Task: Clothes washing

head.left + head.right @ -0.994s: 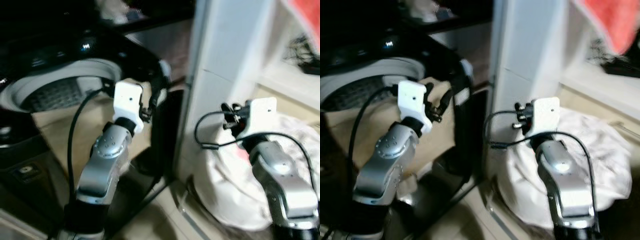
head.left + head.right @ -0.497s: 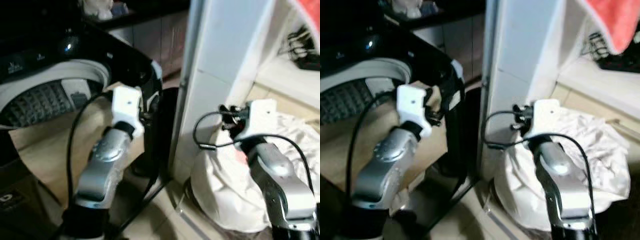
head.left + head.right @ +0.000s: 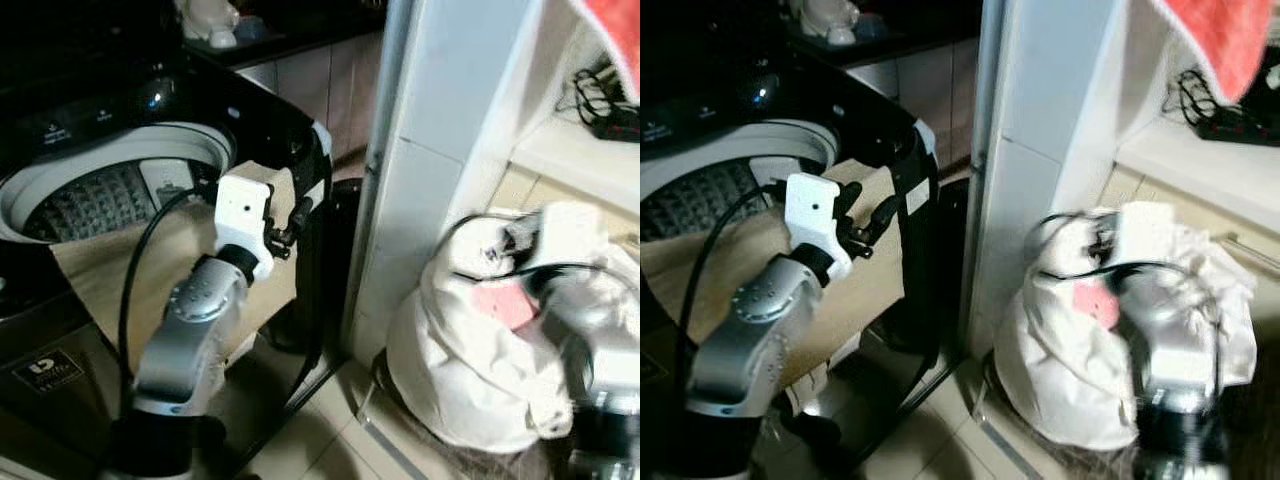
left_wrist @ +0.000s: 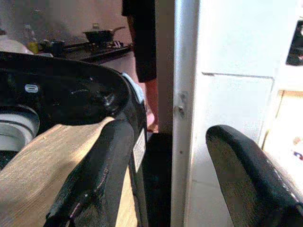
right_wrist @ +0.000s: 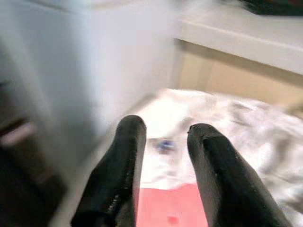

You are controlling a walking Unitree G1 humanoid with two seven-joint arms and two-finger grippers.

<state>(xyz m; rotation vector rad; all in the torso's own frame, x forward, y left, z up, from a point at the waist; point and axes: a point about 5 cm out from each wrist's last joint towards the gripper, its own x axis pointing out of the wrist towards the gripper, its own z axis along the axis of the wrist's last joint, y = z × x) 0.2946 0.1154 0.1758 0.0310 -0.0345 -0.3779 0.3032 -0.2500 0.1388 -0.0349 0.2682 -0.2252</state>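
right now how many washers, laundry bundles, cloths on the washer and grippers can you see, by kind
black top-loading washing machine: 1
white cloth laundry bundle: 1
beige cloth draped over the washer's front: 1
black two-finger grippers, left and right: 2
total: 5

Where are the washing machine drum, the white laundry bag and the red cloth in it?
washing machine drum [image 3: 95,200], left eye view, on the perforated inner wall.
white laundry bag [image 3: 455,375], left eye view, on its bulging front side.
red cloth [image 5: 173,208], right wrist view, on its flat middle.
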